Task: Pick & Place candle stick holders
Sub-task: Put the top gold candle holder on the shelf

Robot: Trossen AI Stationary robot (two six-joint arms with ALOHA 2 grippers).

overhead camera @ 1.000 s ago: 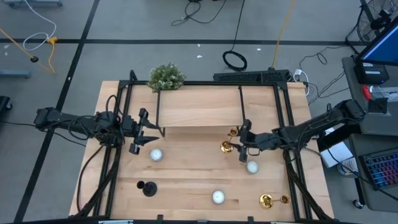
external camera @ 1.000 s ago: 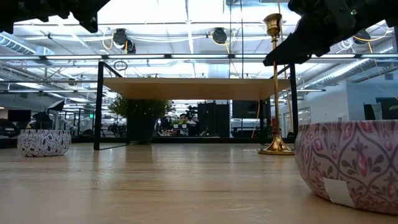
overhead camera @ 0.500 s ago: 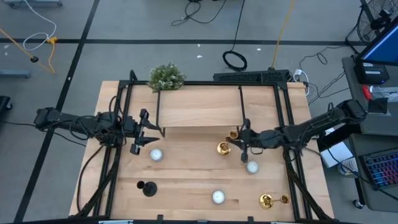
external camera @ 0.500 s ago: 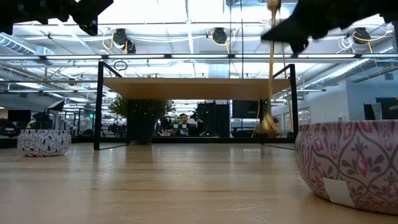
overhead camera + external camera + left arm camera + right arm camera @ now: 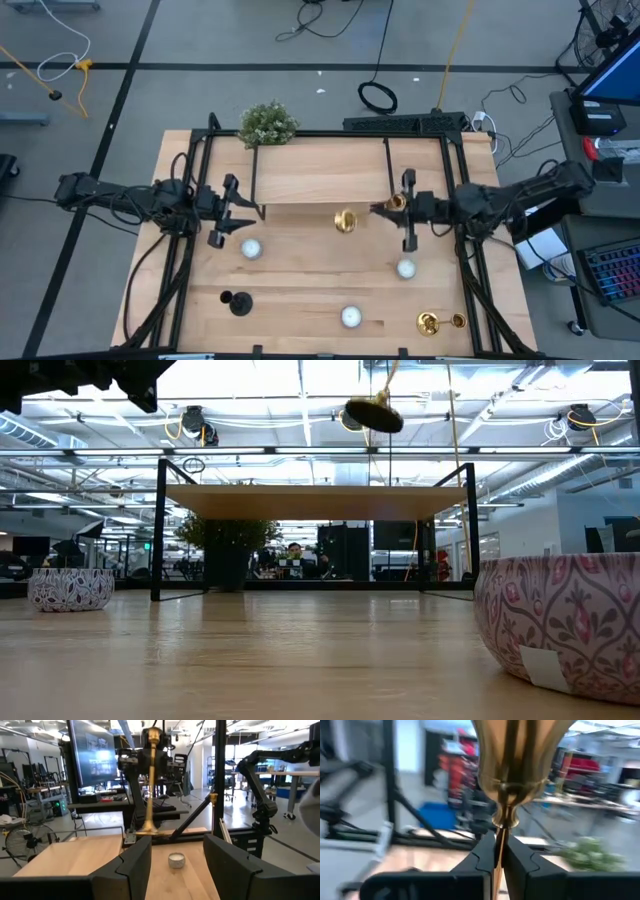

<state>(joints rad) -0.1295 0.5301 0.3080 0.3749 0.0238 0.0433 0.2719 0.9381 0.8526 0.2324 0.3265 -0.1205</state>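
I see my right tool (image 5: pixel 392 206) clamped on the thin stem of a gold candle stick holder (image 5: pixel 346 221), which is lifted clear of the surface (image 5: pixel 320 280) and tilted, its round base swung toward the middle and the cup end at the fingers. On the right wrist view the two fingers (image 5: pixel 482 857) pinch the stem just below the flared brass cup (image 5: pixel 507 755). On the low view only the underside of that raised base (image 5: pixel 373 415) shows, high up by the ceiling lights, with the stem running off the frame.

A second gold candle stick holder (image 5: pixel 437 322) stands upright near the right end of the front edge. The matte black candle stick holder (image 5: pixel 234 300) sits toward the front left corner.

My left tool (image 5: pixel 222 212) hangs over the left side of the surface with its fingers (image 5: pixel 125 867) spread apart and holding nothing. Three small patterned candle tins rest on the wood: one (image 5: pixel 250 249) just beside the left tool, one (image 5: pixel 405 268) near the right tool, one (image 5: pixel 350 317) by the front edge. A raised wooden shelf (image 5: pixel 320 170) on a black frame spans the back half, and a bushy green plant (image 5: pixel 267 123) stands at its back left corner.
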